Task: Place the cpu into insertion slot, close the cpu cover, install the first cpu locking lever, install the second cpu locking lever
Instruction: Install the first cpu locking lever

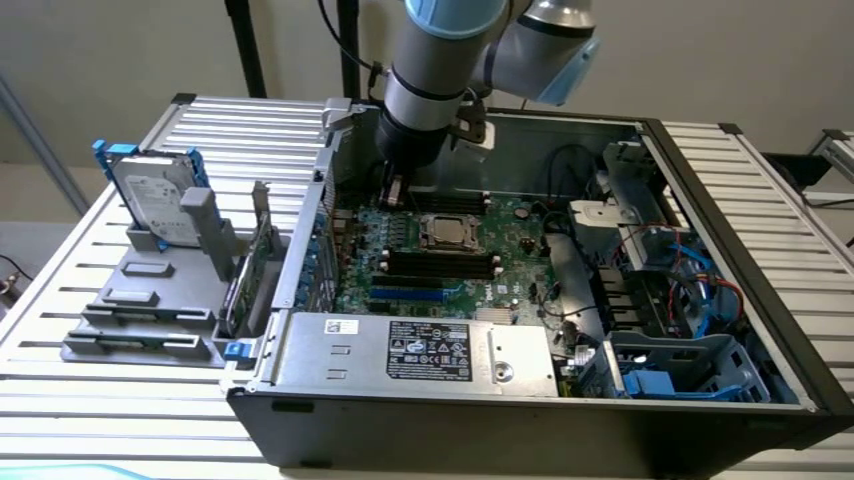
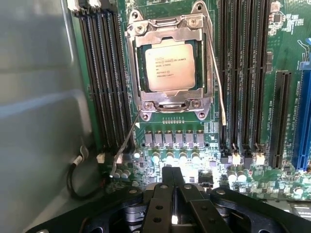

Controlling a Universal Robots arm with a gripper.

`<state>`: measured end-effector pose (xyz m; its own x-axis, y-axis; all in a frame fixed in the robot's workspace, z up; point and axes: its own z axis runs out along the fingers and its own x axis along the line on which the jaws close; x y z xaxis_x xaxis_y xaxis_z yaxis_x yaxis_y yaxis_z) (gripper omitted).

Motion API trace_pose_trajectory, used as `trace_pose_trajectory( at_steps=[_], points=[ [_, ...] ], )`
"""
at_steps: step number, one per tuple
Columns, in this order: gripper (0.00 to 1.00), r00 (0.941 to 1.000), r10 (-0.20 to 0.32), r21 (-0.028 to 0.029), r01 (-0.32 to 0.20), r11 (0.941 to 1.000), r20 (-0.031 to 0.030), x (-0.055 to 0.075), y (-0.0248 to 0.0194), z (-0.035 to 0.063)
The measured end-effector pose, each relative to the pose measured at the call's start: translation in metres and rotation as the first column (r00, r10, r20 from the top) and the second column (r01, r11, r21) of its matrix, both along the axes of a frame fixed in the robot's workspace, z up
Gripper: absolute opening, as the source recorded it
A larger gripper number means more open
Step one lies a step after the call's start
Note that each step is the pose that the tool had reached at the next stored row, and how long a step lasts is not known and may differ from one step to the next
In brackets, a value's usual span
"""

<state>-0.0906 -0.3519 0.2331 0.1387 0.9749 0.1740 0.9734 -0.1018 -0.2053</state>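
The gripper point(image 2: 174, 171), fingers pressed together and empty, hovers just short of the insertion slot point(image 2: 201, 114). There the cpu point(image 2: 170, 67) lies under the cpu cover point(image 2: 167, 35), which is apparently down. Beyond the fingertips, both locking levers point(image 2: 127, 141) point(image 2: 218, 92) stand unlatched. They look like thin, stiff, springy wire, likely slippery, and are best taken at their free ends.

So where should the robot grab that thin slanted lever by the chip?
Grab the lever at its bent free end, nearest the shut gripper, from above. That end seems lifted off the board; the other is hinged at a corner of the cover.
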Motion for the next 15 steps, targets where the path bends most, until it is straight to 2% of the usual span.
trace_pose_trajectory(
  at_steps=[4,8,11,15],
  points=[
    [0.11,0.9985,-0.054,0.0012,0.054,0.9985,-0.0029,0.0001,0.0000,-0.0001],
    [0.11,0.9942,-0.107,0.0017,0.107,0.9942,-0.0060,0.0000,0.0000,0.0000],
    [0.11,0.9891,-0.147,0.0018,0.147,0.9891,-0.0085,0.0000,0.0000,-0.0001],
    [0.11,0.9794,-0.202,0.0012,0.202,0.9795,-0.0125,0.0000,0.0000,0.0000]
  ],
)
